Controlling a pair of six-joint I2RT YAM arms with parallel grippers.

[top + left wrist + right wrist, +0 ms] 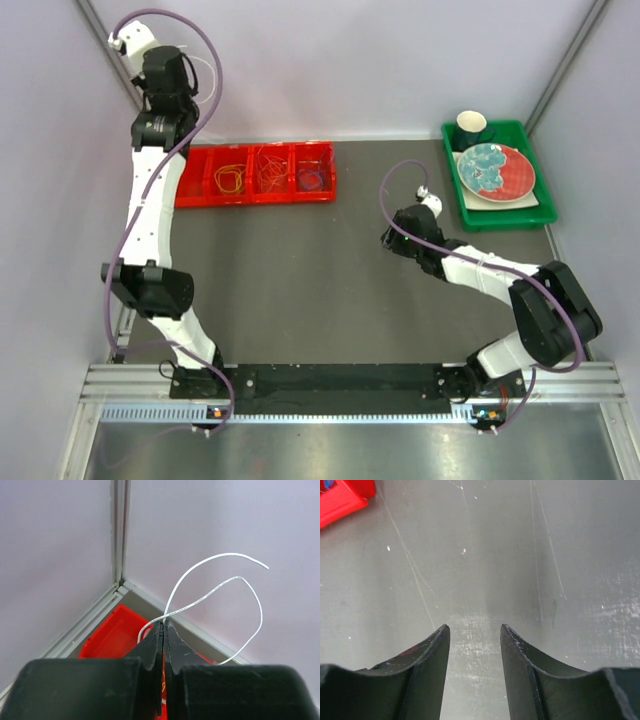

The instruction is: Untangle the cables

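A dark grey table (320,290) fills the middle of the top view. A red compartment tray (256,202) lies at the upper left of centre, long side across the picture, close to the back wall (350,60). At the upper right stands a green tray (510,219). In its far corner sits a dark cup (472,126) with a pale inside. Near the cup lies a round red plate (495,170) with a light blue pattern, resting on something flat and white (I cannot tell what). In the right wrist view the table surface (485,555) shows thin scratches, with a red corner of the compartment tray (342,500) at the upper left.
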